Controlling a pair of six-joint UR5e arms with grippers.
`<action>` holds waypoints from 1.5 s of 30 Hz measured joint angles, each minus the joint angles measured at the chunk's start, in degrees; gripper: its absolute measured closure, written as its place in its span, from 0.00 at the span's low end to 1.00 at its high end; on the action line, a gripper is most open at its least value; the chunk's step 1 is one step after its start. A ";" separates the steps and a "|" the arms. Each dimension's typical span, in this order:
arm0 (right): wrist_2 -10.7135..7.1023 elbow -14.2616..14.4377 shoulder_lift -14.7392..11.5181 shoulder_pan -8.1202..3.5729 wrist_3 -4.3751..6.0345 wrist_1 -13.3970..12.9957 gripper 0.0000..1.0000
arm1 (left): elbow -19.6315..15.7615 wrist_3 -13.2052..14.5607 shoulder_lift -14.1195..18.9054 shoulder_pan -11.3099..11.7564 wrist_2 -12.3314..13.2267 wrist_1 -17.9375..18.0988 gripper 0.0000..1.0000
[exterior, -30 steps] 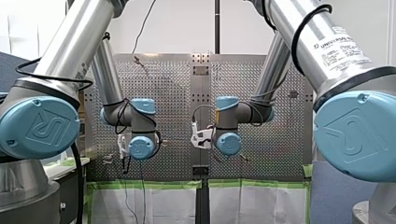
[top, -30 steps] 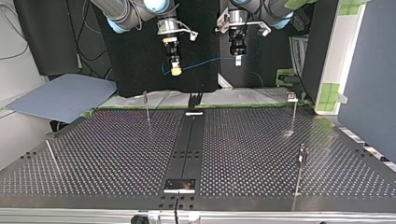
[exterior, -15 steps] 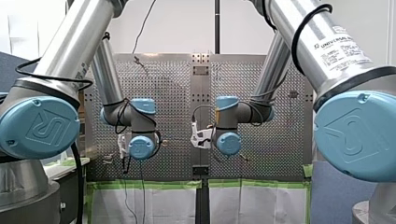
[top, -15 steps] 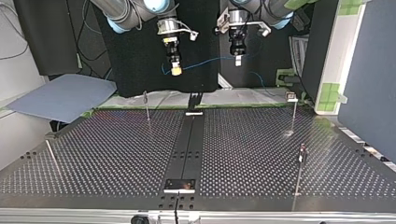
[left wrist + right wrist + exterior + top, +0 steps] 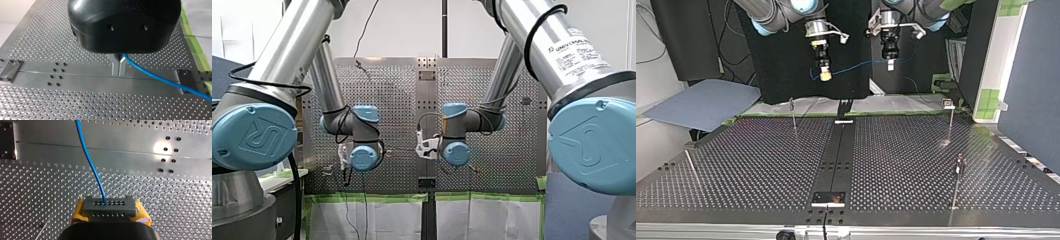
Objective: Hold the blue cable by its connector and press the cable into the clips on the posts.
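In the right wrist view my right gripper (image 5: pixel 109 208) is shut on a grey connector block (image 5: pixel 109 213), yellow pads (image 5: pixel 78 211) on either side of it. The blue cable (image 5: pixel 89 160) leaves the block and runs ahead over the plate. The left wrist view shows my left gripper (image 5: pixel 118 73) with its metal fingers shut on the blue cable (image 5: pixel 160 79), which trails off to one side. In the top view both grippers hang high above the table's far edge, my right gripper (image 5: pixel 824 76) at the left and my left gripper (image 5: pixel 890 63) at the right, with the cable (image 5: pixel 856 65) strung between them.
Thin posts stand on the perforated table (image 5: pixel 761 165): one far left (image 5: pixel 793 114), one far right (image 5: pixel 950 120), one near right (image 5: pixel 957 182), and a leaning rod at the near left (image 5: pixel 692 169). A blue sheet (image 5: pixel 701 102) lies beyond the table's left corner.
My right gripper has not moved. Both grips are unchanged.
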 joint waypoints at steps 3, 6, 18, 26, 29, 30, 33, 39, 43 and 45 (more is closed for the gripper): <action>1.07 -1.22 1.24 1.17 -0.35 -0.59 1.00 | 1.17 1.19 -1.19 -1.19 -1.20 -1.00 1.00; 1.67 -2.77 2.78 1.94 -0.46 -0.81 1.00 | 2.17 2.70 -2.73 -2.72 -2.73 -1.44 1.00; 1.91 -6.84 8.94 2.26 -0.51 -0.89 1.00 | 2.64 4.14 -9.29 -5.19 -5.54 -1.62 1.00; 1.71 -7.28 12.64 2.22 -0.66 -1.18 1.00 | 2.64 3.88 -12.95 -4.95 -5.50 -1.35 1.00; 1.99 -8.33 12.43 2.49 -0.04 -0.97 1.00 | 3.36 2.78 -12.65 -4.60 -5.51 -0.82 1.00; 2.34 -8.60 12.07 2.63 0.38 -0.61 1.00 | 3.71 2.23 -12.23 -4.53 -5.40 -0.97 1.00; 3.16 -8.93 10.63 2.81 1.15 0.42 1.00 | 4.31 0.66 -10.81 -4.11 -4.61 -2.06 1.00; 2.58 -9.94 7.41 2.85 2.66 2.21 1.00 | 5.25 -1.60 -8.13 -3.04 -5.51 -4.66 1.00; 0.82 -11.73 5.38 2.70 4.09 4.09 1.00 | 5.63 -2.01 -6.24 -2.32 -7.27 -6.54 1.00; -0.13 -12.67 4.40 2.60 4.39 5.07 1.00 | 5.91 -2.15 -5.20 -1.85 -8.31 -7.55 1.00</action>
